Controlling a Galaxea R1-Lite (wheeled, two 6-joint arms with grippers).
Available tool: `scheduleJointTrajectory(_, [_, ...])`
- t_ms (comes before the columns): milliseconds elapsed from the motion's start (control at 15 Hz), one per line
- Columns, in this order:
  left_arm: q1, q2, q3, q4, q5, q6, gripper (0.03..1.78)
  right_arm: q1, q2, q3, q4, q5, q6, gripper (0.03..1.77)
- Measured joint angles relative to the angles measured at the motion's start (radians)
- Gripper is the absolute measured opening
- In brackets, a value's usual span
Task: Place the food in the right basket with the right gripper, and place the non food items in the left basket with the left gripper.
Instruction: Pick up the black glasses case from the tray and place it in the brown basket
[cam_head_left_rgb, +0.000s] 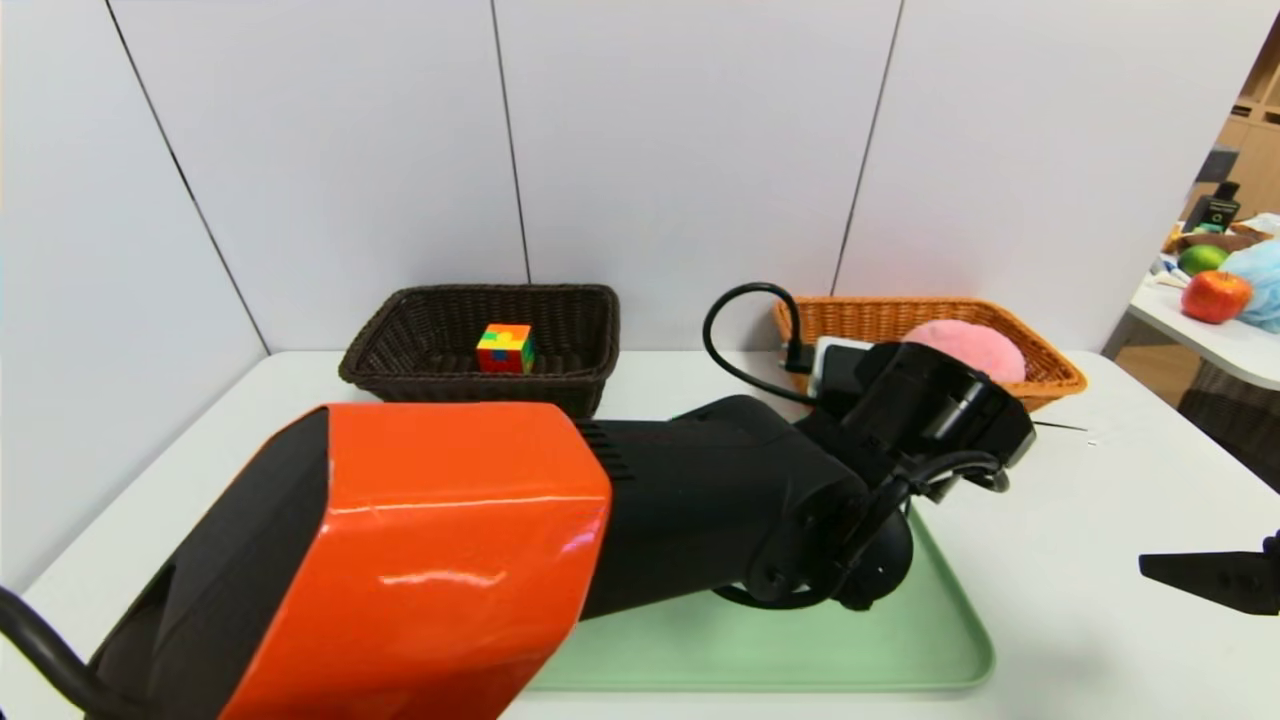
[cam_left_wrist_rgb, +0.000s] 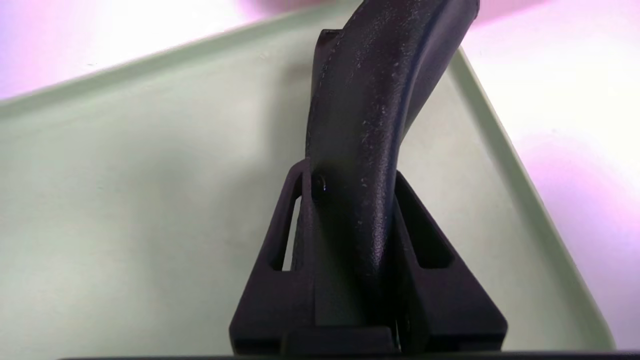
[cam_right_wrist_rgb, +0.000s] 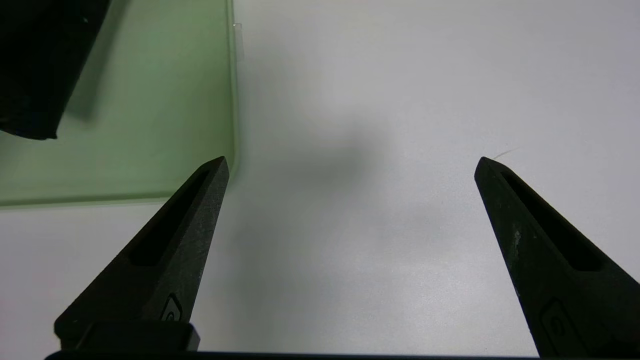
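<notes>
My left gripper (cam_left_wrist_rgb: 350, 172) hangs over the pale green tray (cam_left_wrist_rgb: 125, 200), shut on a black, curved, rough-skinned object (cam_left_wrist_rgb: 370, 90) that sticks out past the fingertips. In the head view the left arm (cam_head_left_rgb: 700, 500) reaches across the tray (cam_head_left_rgb: 940, 640) and hides its gripper and the object. The dark left basket (cam_head_left_rgb: 400, 340) holds a multicoloured cube (cam_head_left_rgb: 505, 348). In the orange right basket (cam_head_left_rgb: 1050, 365) lies a pink round item (cam_head_left_rgb: 968, 348). My right gripper (cam_right_wrist_rgb: 350, 160) is open and holds nothing, low over the white table beside the tray's corner (cam_right_wrist_rgb: 230, 150); one finger (cam_head_left_rgb: 1205, 578) shows at the right edge.
Grey wall panels stand right behind both baskets. A second table (cam_head_left_rgb: 1215, 340) at the far right carries a red apple (cam_head_left_rgb: 1214, 296), a green fruit and a blue bag. The white tabletop (cam_head_left_rgb: 1080, 520) lies between the tray and the right gripper.
</notes>
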Motion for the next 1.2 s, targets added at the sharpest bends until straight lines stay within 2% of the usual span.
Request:
scheduleJointTrajectory(67, [0.010, -0.014, 0.001, 0.014, 0.000, -0.001, 0.16, 0.000, 0.000, 0.000, 0.000, 0.000, 0.000, 1.70])
scheduleJointTrajectory(133, [0.021, -0.034, 0.001, 0.028, 0.000, -0.002, 0.04, 0.000, 0.000, 0.000, 0.000, 0.000, 0.000, 1.70])
scheduleJointTrajectory(467, [0.114, -0.161, 0.006, 0.129, -0.001, 0.006, 0.04, 0.000, -0.001, -0.002, -0.001, 0.002, -0.002, 1.70])
scheduleJointTrajectory(600, [0.168, -0.210, 0.007, 0.169, -0.001, 0.006, 0.04, 0.000, 0.000, -0.003, -0.014, 0.025, -0.002, 1.70])
scheduleJointTrajectory(1200, [0.306, -0.379, 0.007, 0.187, -0.009, 0.073, 0.04, 0.001, 0.006, 0.000, -0.021, 0.053, -0.003, 1.70])
